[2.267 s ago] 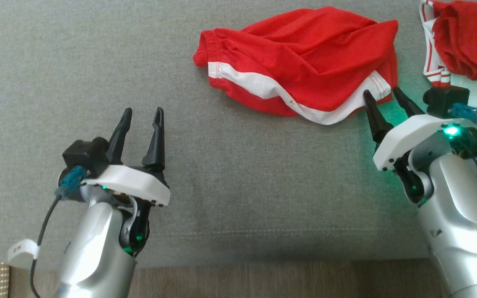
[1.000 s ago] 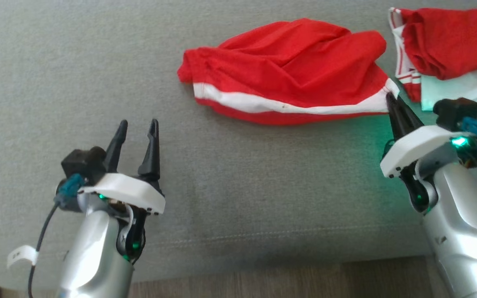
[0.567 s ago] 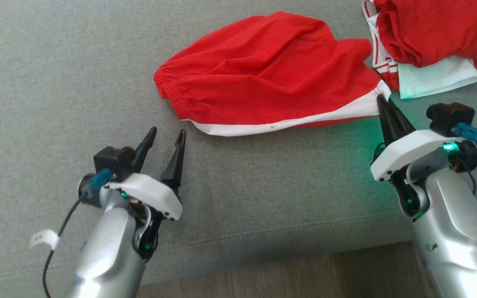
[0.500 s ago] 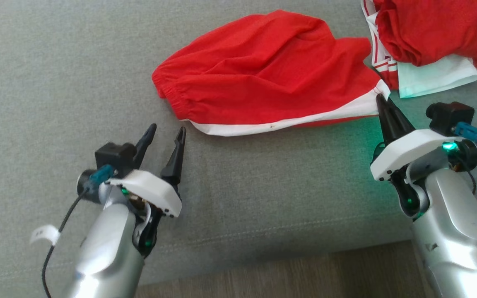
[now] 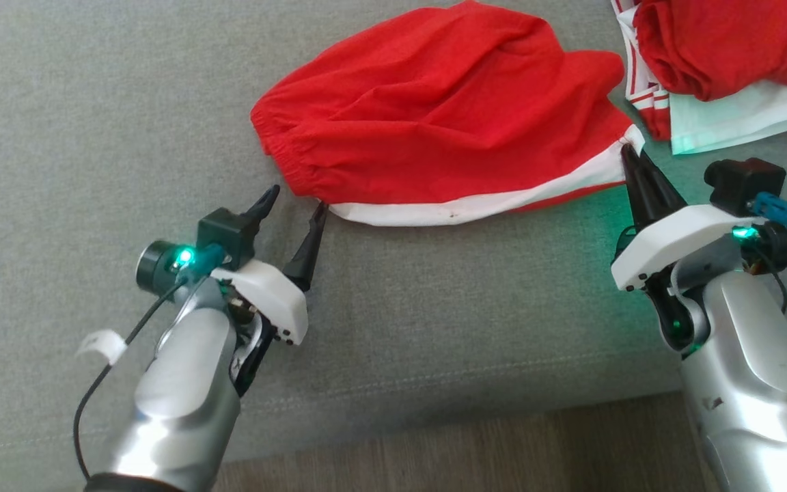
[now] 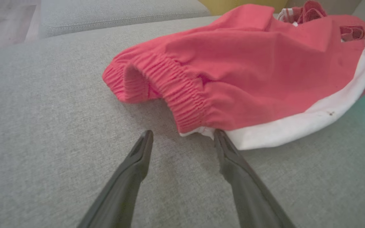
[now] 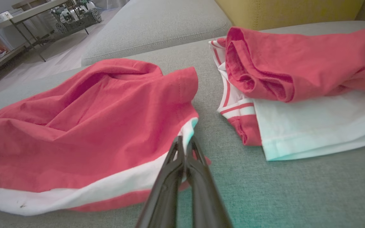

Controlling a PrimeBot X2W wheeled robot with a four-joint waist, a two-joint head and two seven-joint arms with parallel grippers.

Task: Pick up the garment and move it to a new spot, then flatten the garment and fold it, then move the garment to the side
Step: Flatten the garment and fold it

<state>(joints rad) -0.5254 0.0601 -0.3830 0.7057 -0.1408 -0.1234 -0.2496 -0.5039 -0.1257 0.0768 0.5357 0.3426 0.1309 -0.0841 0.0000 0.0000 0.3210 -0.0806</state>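
Note:
The garment, a pair of red shorts [image 5: 434, 116] with a white side stripe, lies rumpled on the grey cushion [image 5: 93, 102]. My right gripper [image 5: 629, 156] is shut on the shorts' white hem corner [image 7: 187, 133] at their right end. At the left end sits the elastic waistband [image 6: 182, 95]. My left gripper [image 5: 296, 198] is open on the cushion just before the waistband's near corner, its right finger [image 6: 222, 141] touching the white stripe's edge and the left finger [image 6: 144, 142] apart on bare fabric.
A second pile of red and white clothes [image 5: 721, 61] lies at the far right, close to the shorts [image 7: 296, 82]. The cushion's front edge and wooden floor [image 5: 503, 451] run along the bottom. A yellow backrest [image 7: 284, 11] stands behind.
My left gripper has moved forward and right, up to the waistband corner. The right gripper has shut on the hem corner. The whole picture has shifted a little with the camera.

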